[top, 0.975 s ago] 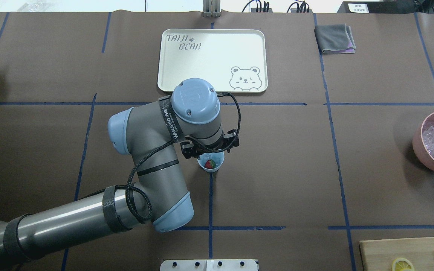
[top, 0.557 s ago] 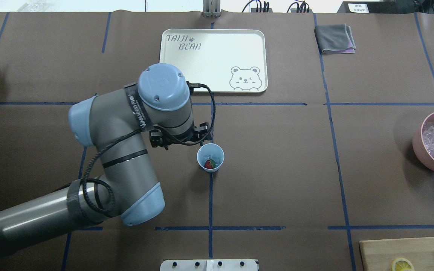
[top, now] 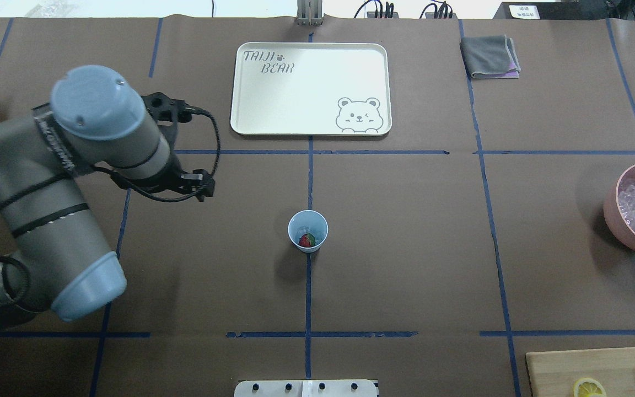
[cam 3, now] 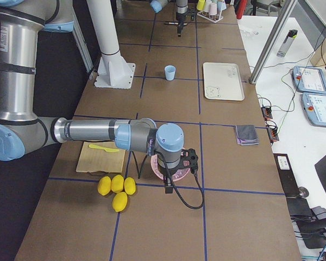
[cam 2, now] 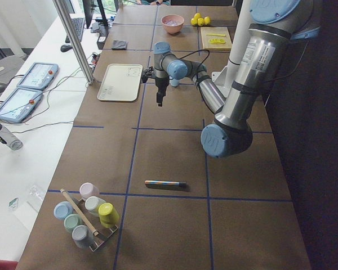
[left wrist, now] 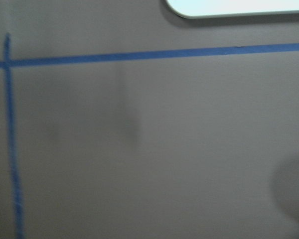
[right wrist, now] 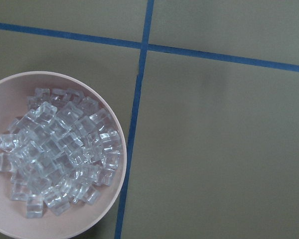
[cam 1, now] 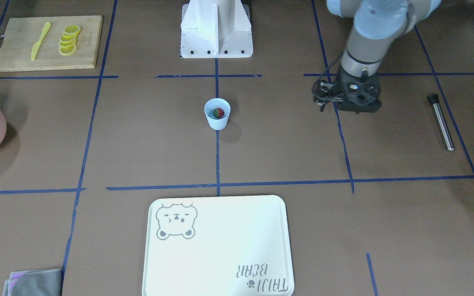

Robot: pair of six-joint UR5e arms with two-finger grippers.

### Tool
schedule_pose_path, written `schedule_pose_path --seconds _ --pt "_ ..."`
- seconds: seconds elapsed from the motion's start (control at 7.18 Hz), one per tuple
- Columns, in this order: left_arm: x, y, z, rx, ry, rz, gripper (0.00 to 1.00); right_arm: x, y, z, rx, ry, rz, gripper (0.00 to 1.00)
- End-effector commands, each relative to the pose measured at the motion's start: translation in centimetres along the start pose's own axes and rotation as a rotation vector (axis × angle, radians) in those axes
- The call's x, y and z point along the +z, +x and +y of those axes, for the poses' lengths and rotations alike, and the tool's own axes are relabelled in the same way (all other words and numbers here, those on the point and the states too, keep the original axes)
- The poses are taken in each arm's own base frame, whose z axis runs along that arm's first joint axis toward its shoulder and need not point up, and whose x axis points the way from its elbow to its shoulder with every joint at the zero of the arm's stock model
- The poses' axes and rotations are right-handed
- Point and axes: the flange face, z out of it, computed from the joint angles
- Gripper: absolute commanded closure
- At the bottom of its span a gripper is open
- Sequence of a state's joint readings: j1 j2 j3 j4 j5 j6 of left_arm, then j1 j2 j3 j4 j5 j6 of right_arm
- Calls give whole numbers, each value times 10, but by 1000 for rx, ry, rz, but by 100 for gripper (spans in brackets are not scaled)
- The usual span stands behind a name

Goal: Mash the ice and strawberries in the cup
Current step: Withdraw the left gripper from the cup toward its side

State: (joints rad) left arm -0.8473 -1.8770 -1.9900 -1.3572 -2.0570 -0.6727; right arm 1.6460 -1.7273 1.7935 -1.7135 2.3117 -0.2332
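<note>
Cup [top: 309,219] stands upright mid-table on the blue tape line, with the strawberry [top: 307,240] at the bottom. There is a pale glint beside the berry, but I can't tell if it's ice. The main ice [right wrist: 60,159] is heaped in the pink bowl [top: 611,215], well apart from the cup on the robot's right.

Left gripper [cam 1: 346,100] hangs over bare table between the cup and the metal muddler [cam 1: 440,122]. I can't tell how wide its jaws are, as no fingers show in its wrist view. Right gripper [cam 3: 167,187] hovers over the bowl and shows only in the side view, so I can't tell its state either.

I judge the step in hand to be fetching the muddler with the left arm.
- Come down across the rod's middle, with the jaws square to its length, so it doesn't roll or swing.
- Lift straight up and turn it vertical before it goes over the cup.
- The cup is light and narrow, so enter at the centre and press straight down.
- Don't push sideways, or the cup tips.
- If the cup holds no ice, the right arm should drop some in before mashing.
</note>
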Motion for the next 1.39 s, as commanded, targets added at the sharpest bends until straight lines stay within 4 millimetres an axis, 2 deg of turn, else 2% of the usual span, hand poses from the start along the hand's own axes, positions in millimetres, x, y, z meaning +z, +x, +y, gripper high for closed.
schedule_pose_path --seconds 0.0,0.14,0.28,0.56,0.84,1.11,1.25 --pt "17 -151 11 27 -61 -6 0 0 0 0 0 0 0 1" --pt "43 -213 13 51 -46 5 0 0 0 0 0 0 0 1" --pt "80 -247 17 68 -52 61 0 0 0 0 0 0 0 1" --pt "137 -297 22 71 -33 72 0 0 0 0 -2 1 0 1" --pt "151 -312 30 61 -34 64 0 -1 -1 0 -4 3 1 1" --pt "163 -328 51 42 -64 52 0 -2 -1 -2 -14 19 4 1" --pt "165 -331 54 38 -62 53 0 -2 -2 -2 -15 20 3 1"
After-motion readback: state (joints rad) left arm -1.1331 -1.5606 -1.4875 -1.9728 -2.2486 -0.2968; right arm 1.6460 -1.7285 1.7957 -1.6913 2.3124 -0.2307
